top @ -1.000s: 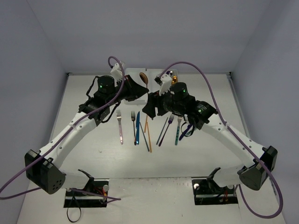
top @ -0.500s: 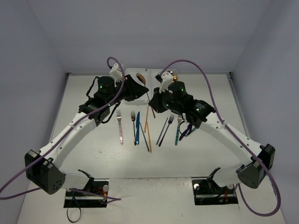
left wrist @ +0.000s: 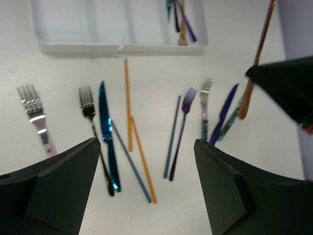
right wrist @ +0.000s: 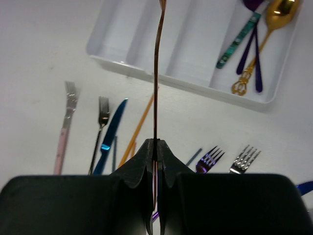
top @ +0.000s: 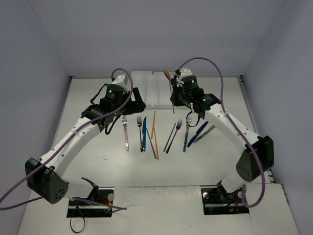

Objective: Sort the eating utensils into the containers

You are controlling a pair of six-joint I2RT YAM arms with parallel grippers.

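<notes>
**Top external: copper spoon gripped at the tray's right end**

You have the white tray [top: 146, 87] as your marker. Your right gripper [top: 175, 94] is clamped tight on the copper spoon [top: 167, 74], lifted by the tray's right end. Your left gripper [left wrist: 146, 181] hangs in front of the tray, jaws wide apart and holding nothing. Forks [left wrist: 88, 100], a blue knife [left wrist: 108, 142] and orange chopsticks [left wrist: 128, 107] lie just in front of the tray. A gold spoon [right wrist: 279, 9] sits in its right compartment.

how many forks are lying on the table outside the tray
4: pink-handled fork far left, black fork next to the blue knife, purple fork and teal-handled fork side by side further right. More could be hidden.
</notes>
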